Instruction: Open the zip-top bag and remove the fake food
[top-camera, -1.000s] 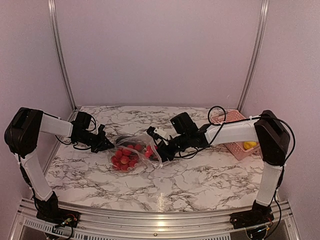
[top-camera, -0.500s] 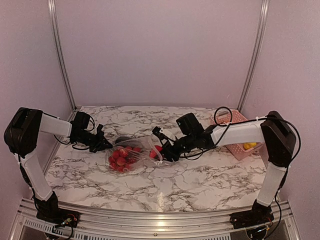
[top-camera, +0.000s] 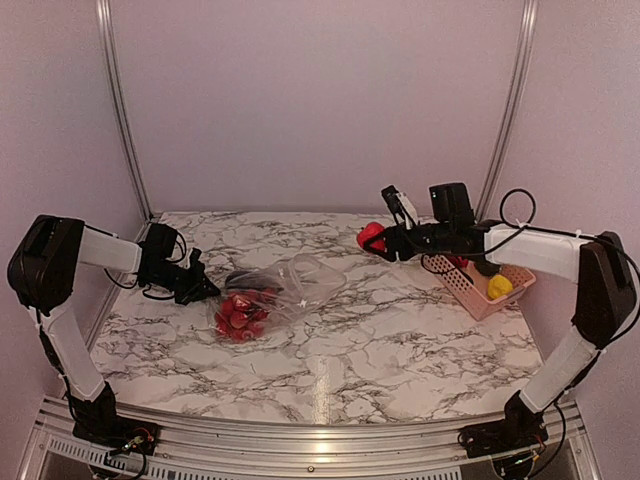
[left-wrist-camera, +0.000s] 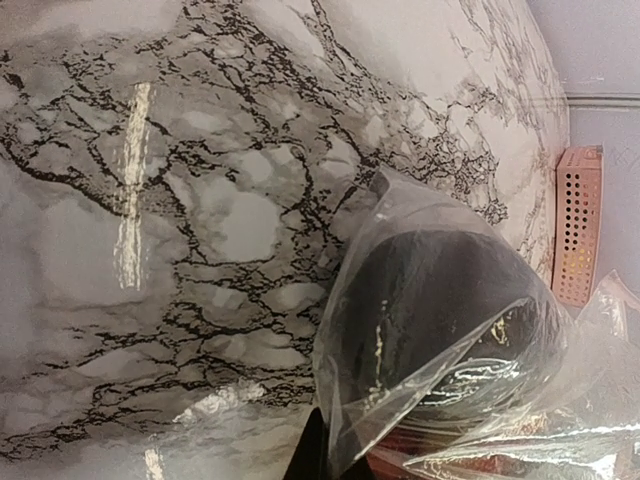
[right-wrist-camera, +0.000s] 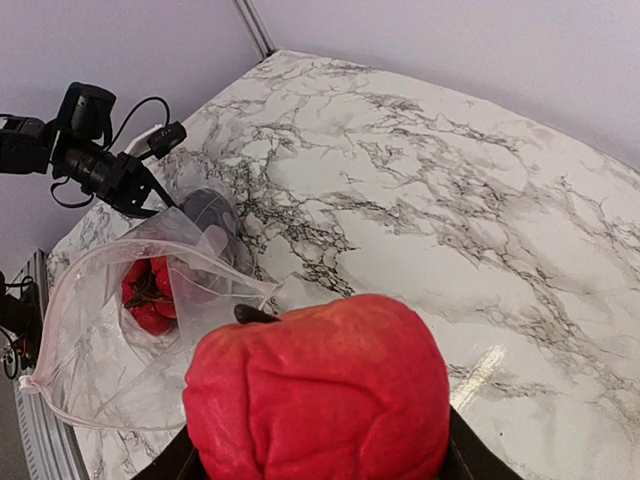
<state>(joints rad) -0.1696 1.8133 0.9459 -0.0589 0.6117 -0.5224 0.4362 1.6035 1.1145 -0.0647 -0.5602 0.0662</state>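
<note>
The right hand (top-camera: 378, 239) is gripping a red tomato (top-camera: 370, 236), two o'clock from the zip-top bag (top-camera: 295, 288) that the closed left hand (top-camera: 203, 291) is pinching. Best lowering it gently into the pink basket (top-camera: 466, 296) at four o'clock.

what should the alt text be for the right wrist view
A lumpy red fake fruit fills the foreground, clamped in the right gripper above a marble table. Behind it to the left lies the open zip-top bag with more red pieces and a dark item inside, its far edge pinched by the left gripper.
</note>
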